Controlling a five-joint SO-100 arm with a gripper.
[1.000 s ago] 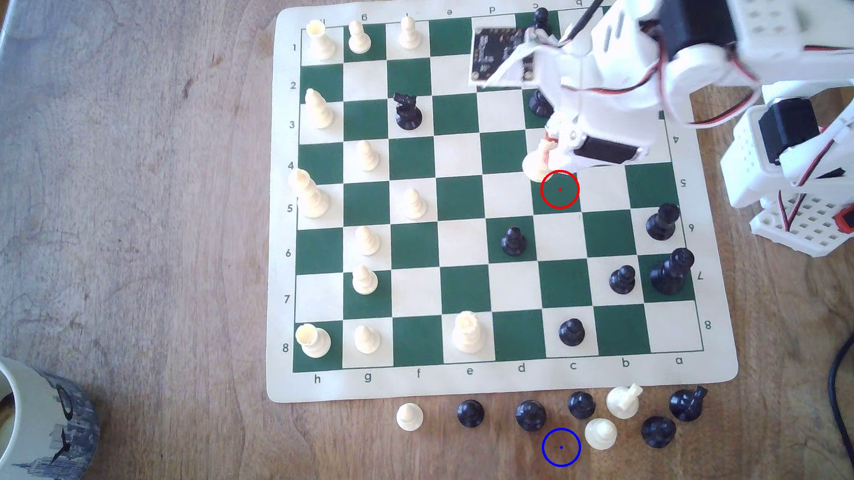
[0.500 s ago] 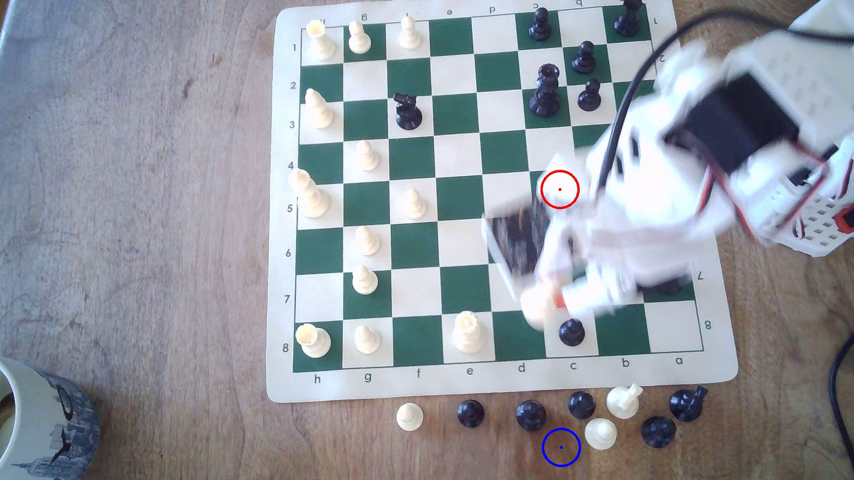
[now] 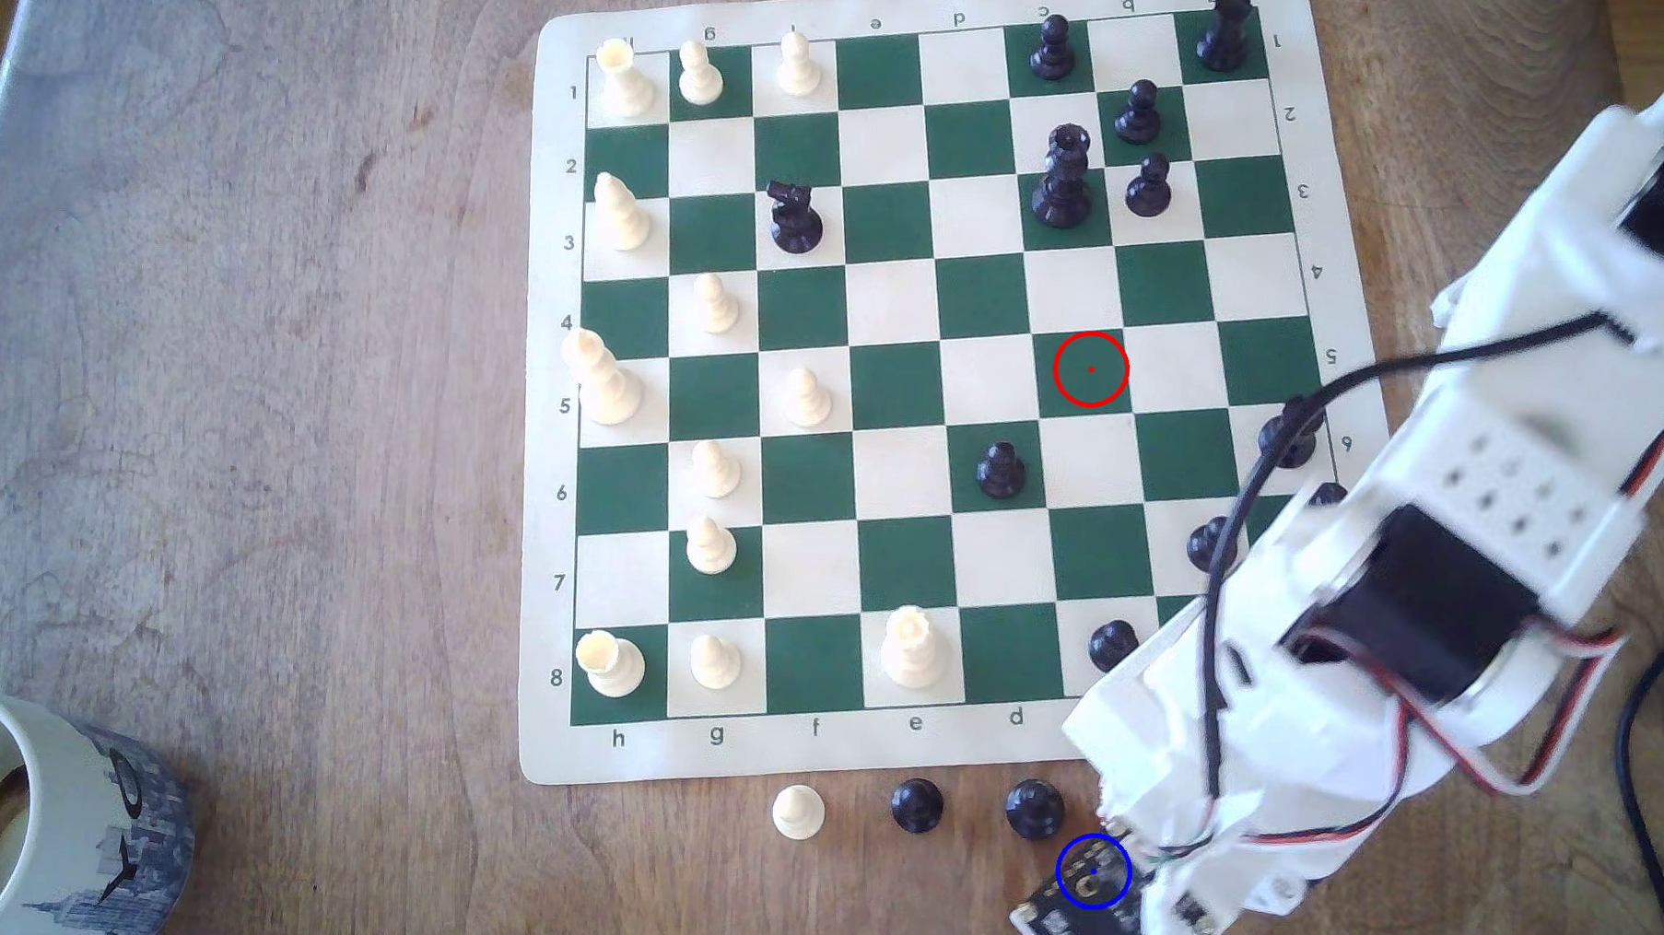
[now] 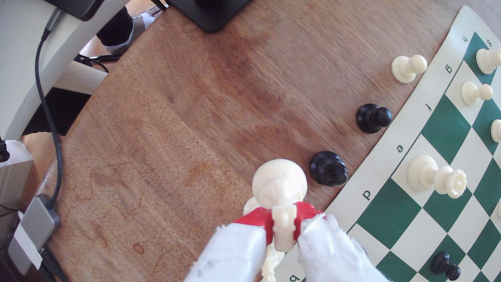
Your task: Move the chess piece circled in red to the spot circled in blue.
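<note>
— Since one second ago my arm (image 3: pixel 1439 527) has travelled from the middle of the board, near the red ring (image 3: pixel 1090 368), across the lower files to the bare wood below the mat. The green square under the red ring is empty now.

— And the claw, what does it hold?

— My gripper (image 4: pixel 283 226) is clenched on the chess piece circled in red (image 4: pixel 279 187). In the wrist view the two red tips squeeze its thin upper part from both sides, and the white padded fingers (image 4: pixel 233 252) are behind them. The wide round base points away from the camera, toward the wood.

— Is the piece already on the table?

— I cannot tell if the base touches the wood or hangs just above it. It is over the brown table (image 4: pixel 168 130), off the chess mat (image 4: pixel 439 141), just beside a black piece (image 4: pixel 328 168) that stands near the mat's edge by the letter d.

— Where is the blue ring?

— In the exterior view the spot circled in blue (image 3: pixel 1094 871) lies under the tip of my arm; the small circuit board on the wrist covers the wood there. The carried piece itself is hidden by the arm in that view. To the exterior view's left of the ring stand two black pieces and a cream pawn (image 3: pixel 798 812) in a row below the mat.
</note>
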